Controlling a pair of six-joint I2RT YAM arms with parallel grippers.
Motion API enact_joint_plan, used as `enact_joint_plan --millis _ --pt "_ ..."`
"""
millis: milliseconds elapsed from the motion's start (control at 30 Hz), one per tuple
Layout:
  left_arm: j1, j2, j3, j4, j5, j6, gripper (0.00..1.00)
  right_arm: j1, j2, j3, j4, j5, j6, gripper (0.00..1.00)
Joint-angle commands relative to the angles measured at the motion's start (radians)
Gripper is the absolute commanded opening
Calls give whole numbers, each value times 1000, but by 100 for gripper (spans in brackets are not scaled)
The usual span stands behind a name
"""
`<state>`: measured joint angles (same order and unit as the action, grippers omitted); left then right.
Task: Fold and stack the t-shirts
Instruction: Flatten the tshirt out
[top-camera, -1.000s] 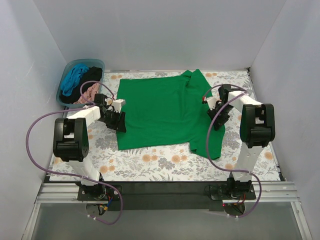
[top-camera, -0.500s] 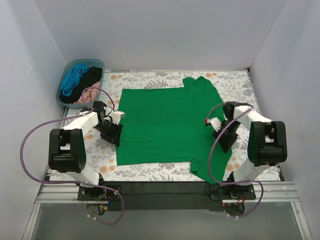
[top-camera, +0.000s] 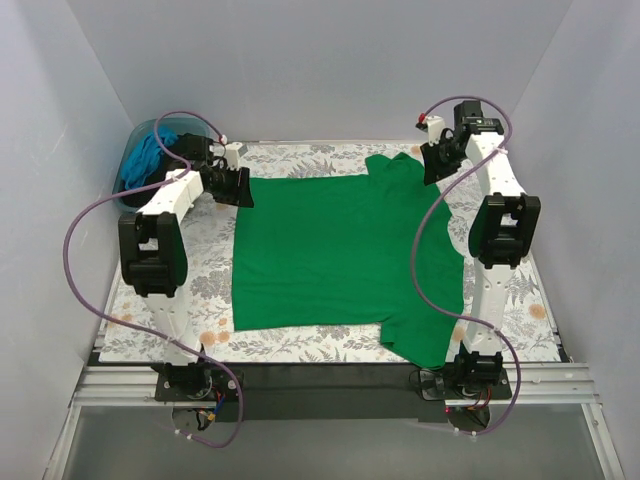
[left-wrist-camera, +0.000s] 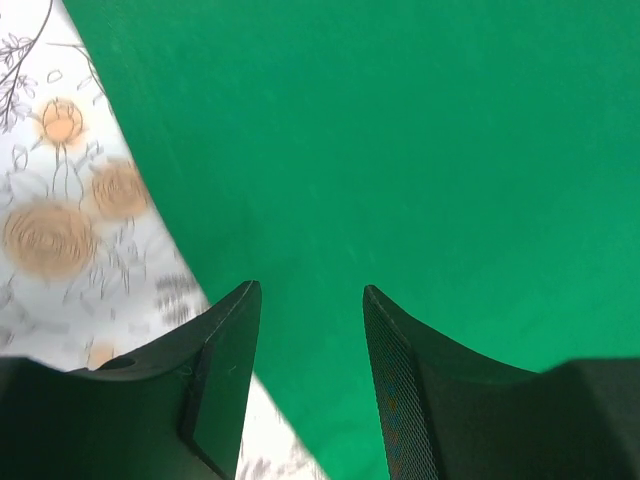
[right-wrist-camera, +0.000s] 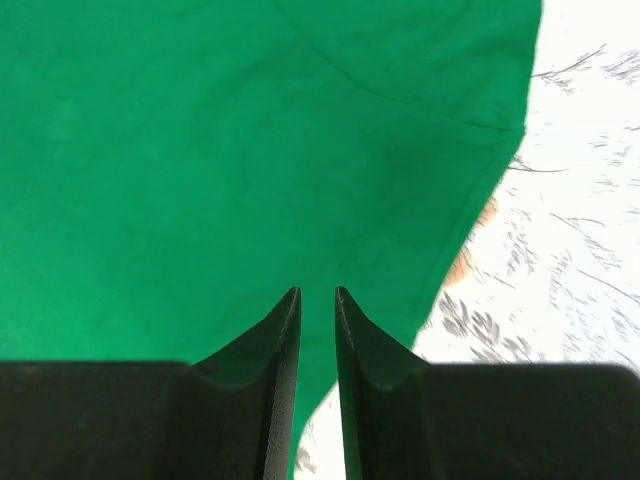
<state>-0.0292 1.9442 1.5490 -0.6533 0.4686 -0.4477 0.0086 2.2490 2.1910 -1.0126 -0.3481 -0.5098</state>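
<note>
Left gripper (top-camera: 237, 187), just right of the tub (top-camera: 133, 150) holding a teal shirt (top-camera: 148, 160) at the table's (top-camera: 300, 342) far left corner, hangs over the green shirt's (top-camera: 340, 250) far left corner, jaws about half apart and empty. The green shirt lies spread flat mid-table, one sleeve near the front right corner. Right gripper (top-camera: 436, 168) hovers above its far right sleeve, jaws a narrow slit apart, gripping nothing.

Bright green t-shirt (top-camera: 340, 250) on orange-and-grey floral tablecloth (top-camera: 300, 345).
</note>
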Motion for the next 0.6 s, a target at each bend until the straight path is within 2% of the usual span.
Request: enact_joint_plan --millis 0,133,267,433,567 --pt "5 70 62 112 5 -135 44 2 57 21 64 3 117 26" --pt "5 156 134 152 -7 -163 44 1 60 -56 232 12 148 25" --pt "5 223 168 146 -19 -166 44 1 126 -40 233 44 142 25" --pt "5 225 99 116 -71 -143 43 1 126 -140 235 103 87 22" --pt "11 161 -29 107 -108 -95 42 2 74 -269 235 126 51 22"
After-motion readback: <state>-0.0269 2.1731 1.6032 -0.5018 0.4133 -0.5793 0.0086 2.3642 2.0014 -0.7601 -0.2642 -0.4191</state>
